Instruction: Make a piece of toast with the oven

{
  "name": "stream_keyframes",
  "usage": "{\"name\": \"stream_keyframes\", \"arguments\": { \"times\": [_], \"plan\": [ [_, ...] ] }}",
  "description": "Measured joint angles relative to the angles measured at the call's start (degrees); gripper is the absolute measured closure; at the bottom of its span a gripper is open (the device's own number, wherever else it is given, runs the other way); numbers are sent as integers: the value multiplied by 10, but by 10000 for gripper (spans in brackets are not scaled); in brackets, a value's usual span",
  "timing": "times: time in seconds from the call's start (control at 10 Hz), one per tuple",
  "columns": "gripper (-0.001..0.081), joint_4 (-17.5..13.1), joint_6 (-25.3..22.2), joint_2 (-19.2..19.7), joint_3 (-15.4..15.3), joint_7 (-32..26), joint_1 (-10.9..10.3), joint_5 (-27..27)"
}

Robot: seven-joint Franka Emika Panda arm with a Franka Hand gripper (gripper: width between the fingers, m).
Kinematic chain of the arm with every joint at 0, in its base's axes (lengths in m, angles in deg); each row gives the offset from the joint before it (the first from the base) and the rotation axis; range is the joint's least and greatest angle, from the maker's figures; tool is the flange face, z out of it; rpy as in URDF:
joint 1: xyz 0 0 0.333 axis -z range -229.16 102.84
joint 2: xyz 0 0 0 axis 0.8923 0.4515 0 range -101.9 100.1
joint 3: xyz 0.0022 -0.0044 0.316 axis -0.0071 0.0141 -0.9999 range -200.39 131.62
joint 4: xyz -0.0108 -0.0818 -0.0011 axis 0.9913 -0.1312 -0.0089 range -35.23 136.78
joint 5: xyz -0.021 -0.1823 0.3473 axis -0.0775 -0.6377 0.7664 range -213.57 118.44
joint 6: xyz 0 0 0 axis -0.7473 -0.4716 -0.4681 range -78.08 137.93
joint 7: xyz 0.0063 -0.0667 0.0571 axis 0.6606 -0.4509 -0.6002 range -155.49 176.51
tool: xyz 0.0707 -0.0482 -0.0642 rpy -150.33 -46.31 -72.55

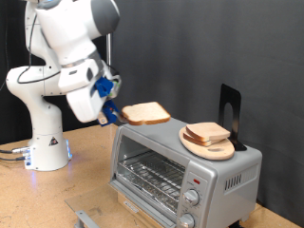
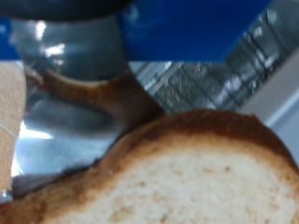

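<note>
The backdrop is a dark, near-black curtain that fills the rear of the exterior view; faint vertical folds are visible in it. The work surface is a light wooden table with a visible grain, extending across the exterior view's bottom. A bundle of cables lies on the table at the exterior view's left edge. The grey handle of the toaster oven's open door juts out over the table near the exterior view's bottom edge. Lighting is even and comes from above; shadows on the table are soft. No wall, window or floor can be made out.
</note>
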Motion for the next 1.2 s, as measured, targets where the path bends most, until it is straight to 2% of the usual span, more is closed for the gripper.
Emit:
{"name": "stream_keyframes", "arguments": {
  "times": [0.3, 0.5, 0.7, 1.0, 1.2],
  "plan": [
    [413, 10, -16, -11, 34, -44, 23, -6],
    [413, 13, -38, -18, 39, -46, 30, -26],
    [413, 15, -33, -15, 40, -55, 30, -20],
    [413, 39, 8, -2, 50, -92, 34, -24],
    [413, 50, 56, 27, 52, -99, 43, -43]
  ]
}}
